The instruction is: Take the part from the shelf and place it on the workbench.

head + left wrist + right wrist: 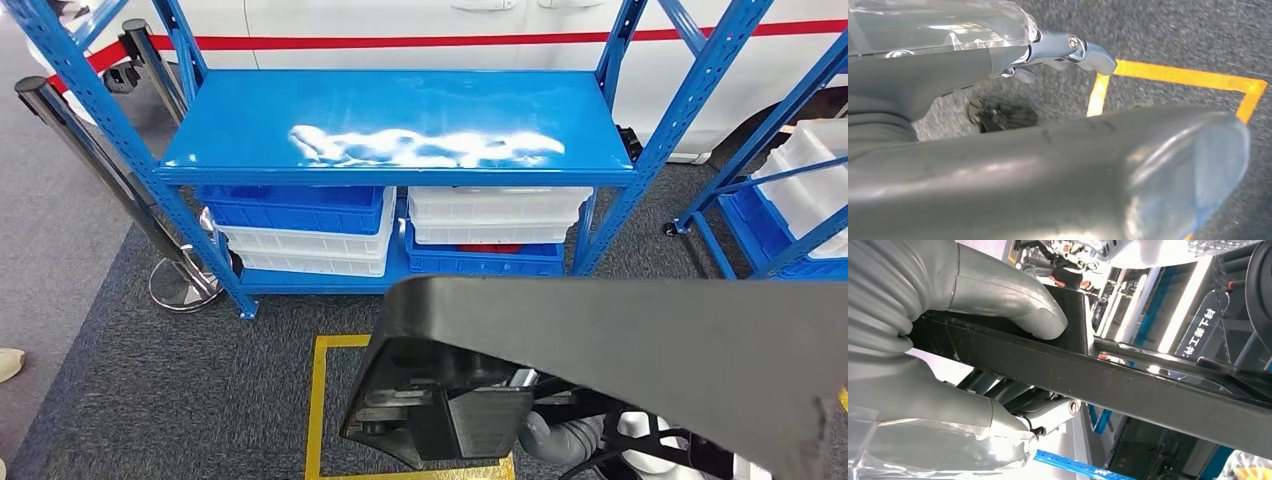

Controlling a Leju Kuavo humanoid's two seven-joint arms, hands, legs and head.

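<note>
The right hand's (943, 355) grey fingers (1013, 310) are clamped on the part (640, 350), a long, flat, black, smooth piece held near the robot. The left hand (1048, 52) hangs over grey carpet; its fingers are open. Far off stands the shiny blue shelf (400, 125).

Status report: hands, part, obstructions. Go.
Right hand grips black part. Left hand holds nothing, over grey carpet. Part off the blue shelf, held before it; workbench unseen.
</note>
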